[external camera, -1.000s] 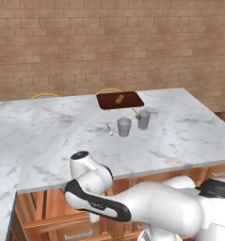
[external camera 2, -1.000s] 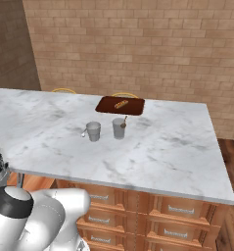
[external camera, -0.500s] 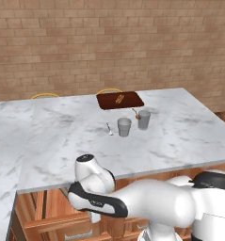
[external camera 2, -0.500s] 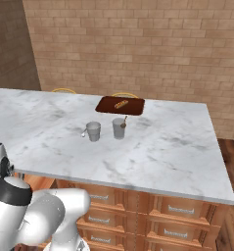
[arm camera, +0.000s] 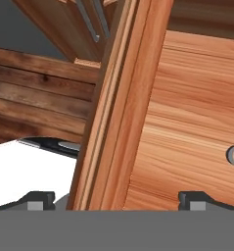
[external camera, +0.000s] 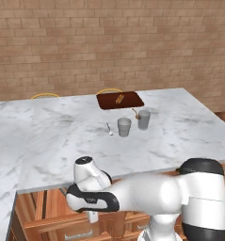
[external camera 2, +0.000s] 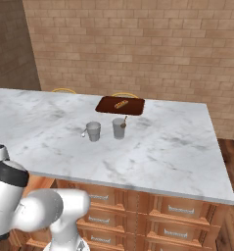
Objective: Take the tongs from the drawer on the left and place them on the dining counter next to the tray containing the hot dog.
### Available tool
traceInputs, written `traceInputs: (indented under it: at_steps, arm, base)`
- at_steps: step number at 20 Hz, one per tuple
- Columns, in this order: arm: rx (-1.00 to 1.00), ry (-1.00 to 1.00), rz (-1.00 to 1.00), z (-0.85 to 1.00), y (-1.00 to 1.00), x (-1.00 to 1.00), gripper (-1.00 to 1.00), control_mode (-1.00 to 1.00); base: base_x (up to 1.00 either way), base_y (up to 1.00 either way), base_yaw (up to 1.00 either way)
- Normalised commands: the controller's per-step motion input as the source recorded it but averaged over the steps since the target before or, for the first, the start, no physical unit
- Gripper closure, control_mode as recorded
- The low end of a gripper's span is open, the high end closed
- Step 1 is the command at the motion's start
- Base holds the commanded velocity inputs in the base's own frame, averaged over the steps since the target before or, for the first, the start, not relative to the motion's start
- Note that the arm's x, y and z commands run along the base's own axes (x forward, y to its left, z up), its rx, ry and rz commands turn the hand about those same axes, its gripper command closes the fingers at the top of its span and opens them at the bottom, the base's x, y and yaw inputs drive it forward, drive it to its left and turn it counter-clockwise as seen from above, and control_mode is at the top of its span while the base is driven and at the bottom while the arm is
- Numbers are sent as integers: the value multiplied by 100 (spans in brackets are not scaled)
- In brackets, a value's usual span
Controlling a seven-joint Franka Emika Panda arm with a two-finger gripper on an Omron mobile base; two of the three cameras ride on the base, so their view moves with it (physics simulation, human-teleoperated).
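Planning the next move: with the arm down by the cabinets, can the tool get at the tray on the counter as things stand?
Probably not yet. The tool sits over the open drawer, in front of the dining counter; the tray lies far across the slab.

Both base cameras sit behind the arm, high enough to look forward and down across the counter (external camera: 62,136) toward the brick wall (external camera: 109,42). The left one looks from the arm's left, with the arm's white bulk filling its lower right. The right one looks from the other side, the arm at its lower left. They share the marble top, the tray (external camera: 120,100) (external camera 2: 120,105) and two cups (external camera: 124,127) (external camera 2: 93,131) beyond its middle. The hand camera looks down into an open reddish wooden drawer, tilted so the boards run slantwise.
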Motion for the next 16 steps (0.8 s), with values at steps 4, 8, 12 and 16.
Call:
traceInputs:
  at_steps: [4, 8, 12, 16]
  arm:
    - [-9, 0, 0, -16, 16, 1, -100, -100]
    - [-10, 0, 0, -14, 15, 0, -100, -100]
    - [-12, 4, 0, -6, 7, -2, -100, -100]
    - [-2, 8, 0, -23, -2, -53, -100, -100]
  base:
    - [0, 0, 0]
    - [0, 0, 0]
    - [0, 0, 0]
    - [0, 0, 0]
